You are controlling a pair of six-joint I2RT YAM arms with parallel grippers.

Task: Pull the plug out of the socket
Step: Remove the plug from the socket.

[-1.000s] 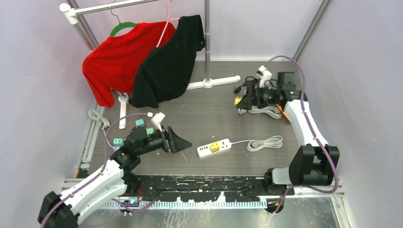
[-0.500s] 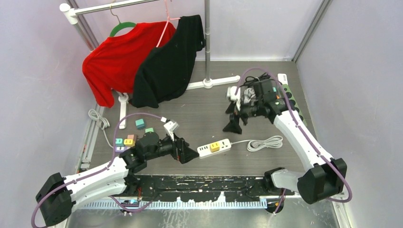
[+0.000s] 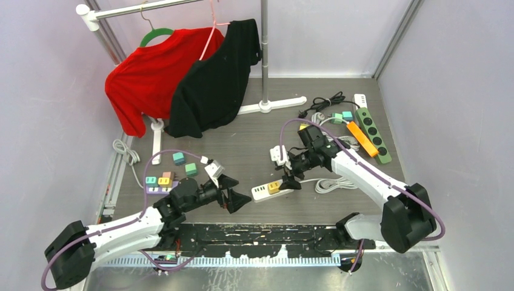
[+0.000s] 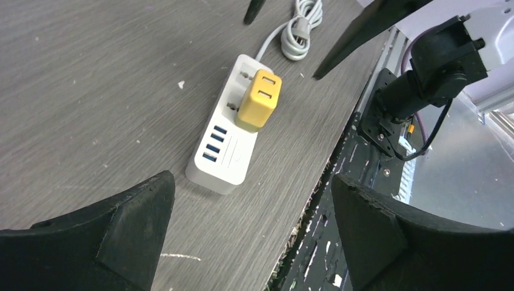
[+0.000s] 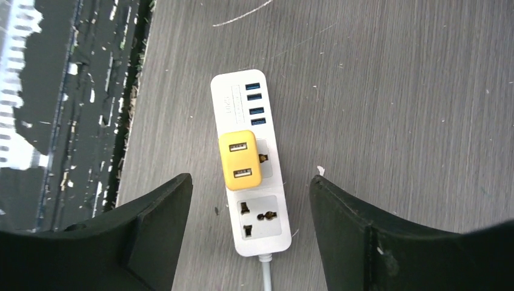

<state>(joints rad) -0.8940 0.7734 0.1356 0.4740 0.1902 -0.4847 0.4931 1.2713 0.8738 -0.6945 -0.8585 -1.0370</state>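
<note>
That yellow plug point(image 5: 240, 160) sits in the white power strip point(image 5: 257, 227) near the front edge of the table point(image 5: 394, 91). Light, hard, slick plastic, probably snug: pinch its flat sides, pin the strip. Both the left gripper point(image 4: 251, 182) and right gripper point(image 5: 248, 182) gape wide, empty.

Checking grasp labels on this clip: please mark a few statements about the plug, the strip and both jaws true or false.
1. The yellow plug sits in the white power strip. True.
2. The right jaws are shut on the plug. False: they stand open above it, touching nothing.
3. The left jaws stand open. True.
4. Two plugs sit in the white strip. False: only the yellow one.
5. A green power strip is also in view. True.
</note>
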